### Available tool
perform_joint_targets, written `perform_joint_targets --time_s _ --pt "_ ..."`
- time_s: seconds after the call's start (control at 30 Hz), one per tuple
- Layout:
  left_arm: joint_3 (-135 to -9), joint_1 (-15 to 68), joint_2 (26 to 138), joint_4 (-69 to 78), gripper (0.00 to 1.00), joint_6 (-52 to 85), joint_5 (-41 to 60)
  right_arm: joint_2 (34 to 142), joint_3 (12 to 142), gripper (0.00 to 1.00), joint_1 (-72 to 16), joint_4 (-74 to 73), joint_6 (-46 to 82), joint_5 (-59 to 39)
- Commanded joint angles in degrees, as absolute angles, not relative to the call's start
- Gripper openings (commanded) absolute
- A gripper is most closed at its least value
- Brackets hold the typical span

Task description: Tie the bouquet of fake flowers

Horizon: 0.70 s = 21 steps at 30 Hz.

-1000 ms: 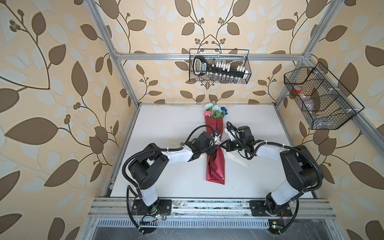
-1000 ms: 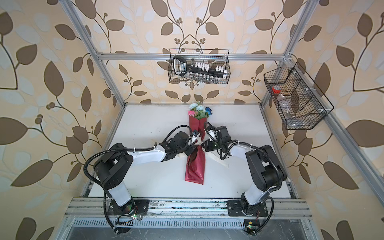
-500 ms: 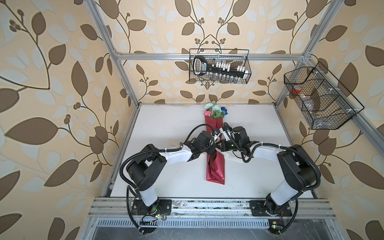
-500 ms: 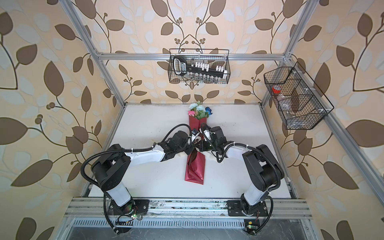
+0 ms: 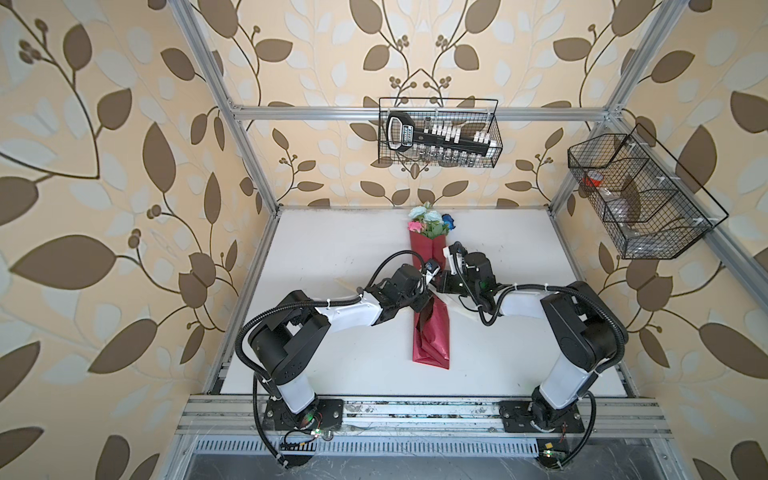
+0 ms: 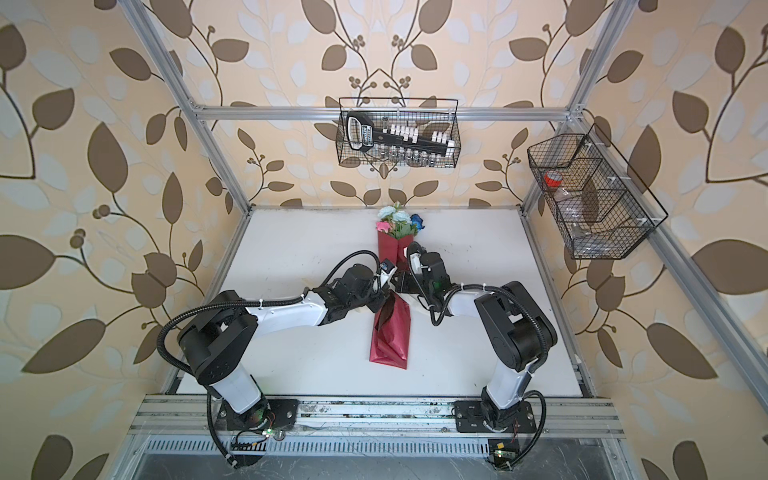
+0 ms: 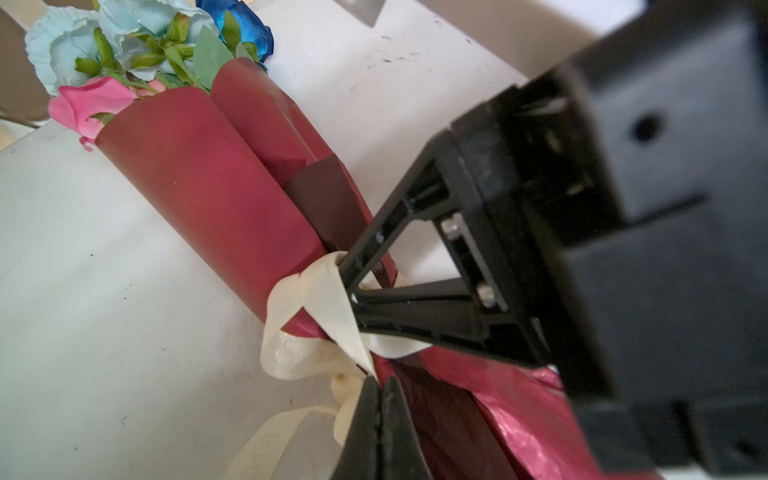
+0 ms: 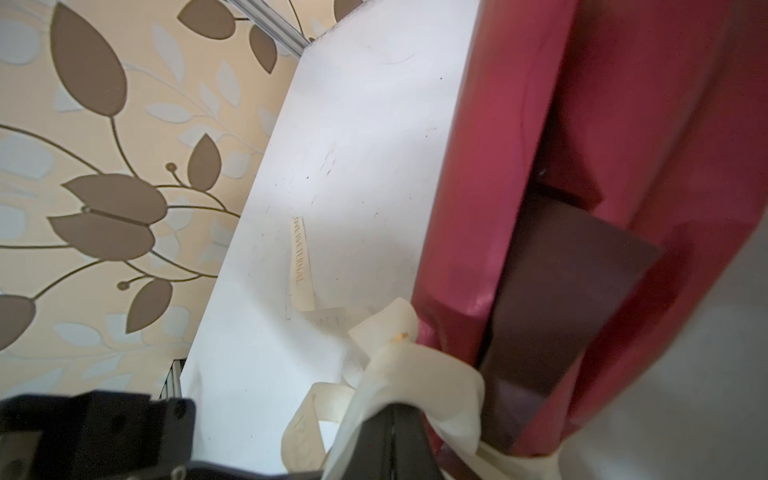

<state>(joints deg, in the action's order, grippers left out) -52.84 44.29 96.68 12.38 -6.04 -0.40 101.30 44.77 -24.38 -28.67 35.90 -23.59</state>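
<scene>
bouquet (image 5: 430,222): laid mid-desk (image 5: 332,257), wrapped in red paper (image 5: 432,340), blooms toward the far wall.
ribbon (image 7: 324,303): looped round the wrap's waist, seemingly so a knot can be drawn.
left hand (image 7: 376,384): pressed together, one strand pinched.
right hand (image 8: 392,409): pressed together, ribbon pinched.
loose tail (image 8: 299,262): "IS ETERNAL" is read.

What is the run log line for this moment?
step: tying ribbon | left hand: shut on ribbon | right hand: shut on ribbon | bouquet: wrapped, lying on table
</scene>
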Motion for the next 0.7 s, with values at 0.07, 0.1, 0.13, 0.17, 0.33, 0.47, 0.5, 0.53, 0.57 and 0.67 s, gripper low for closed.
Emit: perform_joint_targets --time_s 0.07,0.1,0.13,0.17,0.33,0.47,0.5,0.53,0.57,0.67 --pt "-53.2 44.6 97.7 14.7 0.0 -4.2 2.6 101.8 43.0 0.0 -25.0 -29.4 36.9 -20.4" --pt "-53.5 44.6 98.1 14.5 0.0 -4.1 2.7 101.5 42.6 0.03 -25.0 -28.8 36.8 -20.2" --pt "-53.8 44.6 98.7 14.1 0.0 -4.1 3.0 100.8 42.2 0.05 -25.0 -28.3 36.6 -20.1" --pt "-54.0 44.6 99.2 13.9 0.0 -4.0 3.0 100.2 41.8 0.07 -25.1 -27.2 36.2 -19.7" --pt "-53.8 44.5 100.6 14.3 0.0 -4.2 2.9 95.8 39.8 0.17 -25.3 -22.4 34.4 -17.3" --pt "-54.2 44.0 101.7 14.2 0.0 -4.1 2.8 93.2 38.7 0.21 -25.2 -20.2 33.4 -16.2" --pt "-54.2 43.7 101.7 14.4 0.0 -3.7 3.3 92.7 38.7 0.21 -25.3 -19.6 33.3 -16.2" --pt "-54.2 43.3 101.7 14.4 0.0 -3.4 3.9 92.2 38.7 0.21 -25.3 -18.9 33.1 -16.2" --pt "-54.1 43.0 101.6 14.5 0.0 -3.0 4.4 91.5 38.7 0.21 -25.3 -18.2 33.0 -16.5" --pt "-53.7 42.2 101.3 14.9 0.0 -2.6 5.5 88.0 38.3 0.21 -25.3 -15.8 32.1 -16.5"
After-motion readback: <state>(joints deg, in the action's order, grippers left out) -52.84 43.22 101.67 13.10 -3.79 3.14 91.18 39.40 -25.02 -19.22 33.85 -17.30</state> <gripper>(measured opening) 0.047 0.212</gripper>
